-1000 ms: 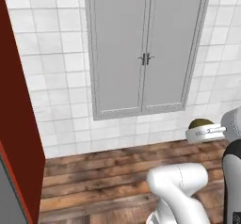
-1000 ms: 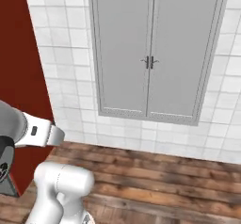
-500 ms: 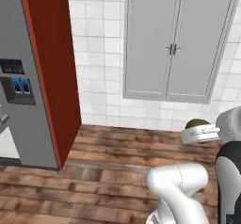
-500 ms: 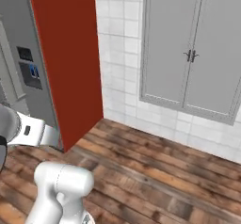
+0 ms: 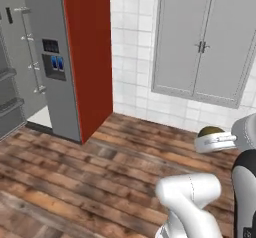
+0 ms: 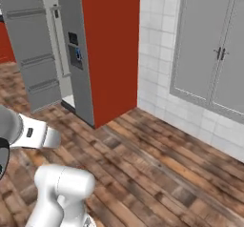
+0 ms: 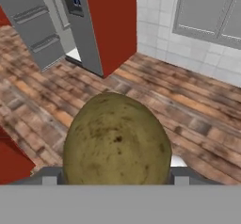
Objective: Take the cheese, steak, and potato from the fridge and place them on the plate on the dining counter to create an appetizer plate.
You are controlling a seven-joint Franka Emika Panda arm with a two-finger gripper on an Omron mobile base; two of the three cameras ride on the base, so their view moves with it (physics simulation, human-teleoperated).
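In the left base view, the fridge [image 5: 47, 62] stands at the left against a red side panel [image 5: 90, 52], and the olive-brown potato [image 5: 210, 131] sits at the right, above the wooden floor [image 5: 75, 182], pinched in the gripper [image 5: 212, 139]. The right base view shows the fridge [image 6: 66, 54] left of the grey wall cabinet [image 6: 214, 49]. In the hand view the potato [image 7: 116, 140] sits at the bottom centre, held between the fingers.
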